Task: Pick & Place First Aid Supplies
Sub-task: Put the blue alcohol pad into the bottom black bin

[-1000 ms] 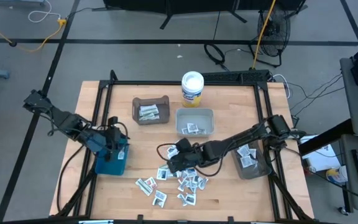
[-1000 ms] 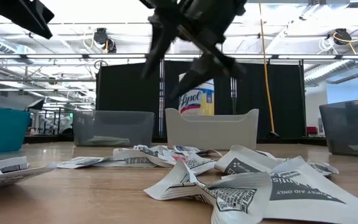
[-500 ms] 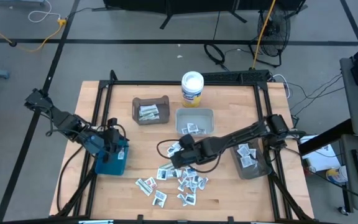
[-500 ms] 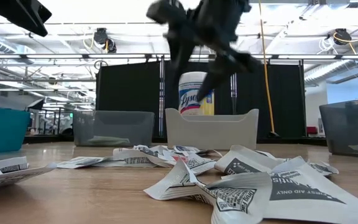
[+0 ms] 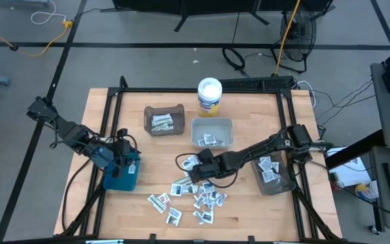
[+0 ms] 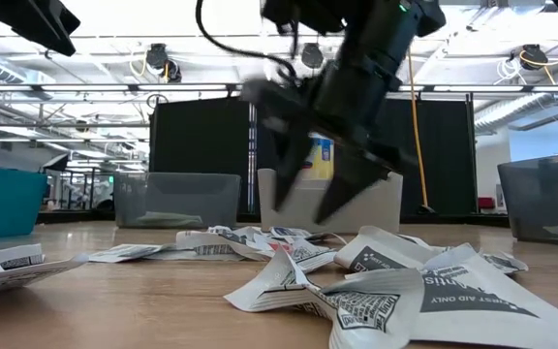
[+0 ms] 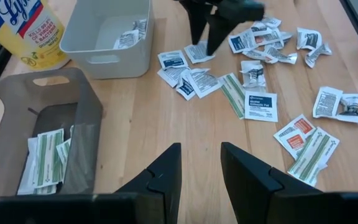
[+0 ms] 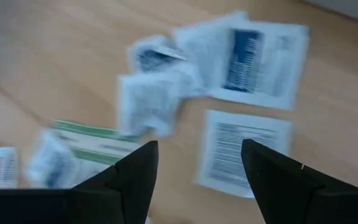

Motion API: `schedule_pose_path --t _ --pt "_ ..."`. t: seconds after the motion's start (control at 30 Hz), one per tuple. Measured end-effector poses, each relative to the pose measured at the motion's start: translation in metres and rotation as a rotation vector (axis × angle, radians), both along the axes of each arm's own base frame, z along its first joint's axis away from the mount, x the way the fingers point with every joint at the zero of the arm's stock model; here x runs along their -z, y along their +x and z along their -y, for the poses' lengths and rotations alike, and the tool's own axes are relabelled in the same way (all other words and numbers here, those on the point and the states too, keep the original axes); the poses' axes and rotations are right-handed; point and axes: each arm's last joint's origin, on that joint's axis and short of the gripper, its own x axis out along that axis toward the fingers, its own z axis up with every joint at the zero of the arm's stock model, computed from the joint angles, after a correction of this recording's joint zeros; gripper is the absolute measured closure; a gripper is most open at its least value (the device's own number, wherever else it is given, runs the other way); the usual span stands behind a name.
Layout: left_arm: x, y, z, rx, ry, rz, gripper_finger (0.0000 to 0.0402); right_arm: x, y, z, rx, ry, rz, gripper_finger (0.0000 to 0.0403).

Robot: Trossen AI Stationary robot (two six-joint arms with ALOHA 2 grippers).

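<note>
The first aid supplies [image 5: 198, 193] lie as a loose pile of small white packets [image 7: 253, 104] flat on the wooden table, near its front middle. My right gripper [image 5: 193, 171] hangs open just above the pile's far left end [image 7: 194, 55], fingers slanting down, tips clear of the packets [image 6: 289, 242]. The right wrist view shows blurred packets [image 8: 241, 146] between and beyond its spread fingers [image 8: 197, 180]. My left gripper [image 7: 201, 177] waits open over the teal bin [image 5: 120, 175] at the table's left, holding nothing.
A brown bin [image 5: 164, 120] with green-striped packets and a white bin [image 5: 212, 133] with a few packets stand behind the pile. A grey bin [image 5: 273, 175] with packets sits at the right edge. A white round tub [image 5: 210, 95] stands at the far edge.
My right gripper has come down toward the far left end of the pile, tipping its fingers more steeply downward. It stays open and holds nothing. The packets lie as before.
</note>
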Motion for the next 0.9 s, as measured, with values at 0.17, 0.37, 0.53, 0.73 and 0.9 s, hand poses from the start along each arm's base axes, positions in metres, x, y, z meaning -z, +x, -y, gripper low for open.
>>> schedule_pose_path --t 0.17,0.37,0.53,0.73,0.9 --pt "0.0 0.0 0.0 0.003 0.003 0.0 0.0284 0.005 -0.002 0.0 -0.003 0.009 0.012 0.0177" --pt "0.0 0.0 0.0 0.005 0.006 0.0 0.0284 0.011 -0.003 -0.001 -0.031 0.043 0.018 0.0177" --pt "0.0 0.0 0.0 0.0 0.001 0.0 0.0284 0.018 -0.009 -0.001 -0.028 0.102 -0.013 0.0177" --pt "0.0 0.0 0.0 -0.001 0.0 -0.001 0.0284 0.02 -0.013 -0.006 -0.041 0.121 -0.035 0.0177" --pt "0.0 0.0 0.0 -0.002 -0.001 -0.001 0.0284 0.019 -0.021 -0.008 -0.06 0.178 -0.114 0.0177"
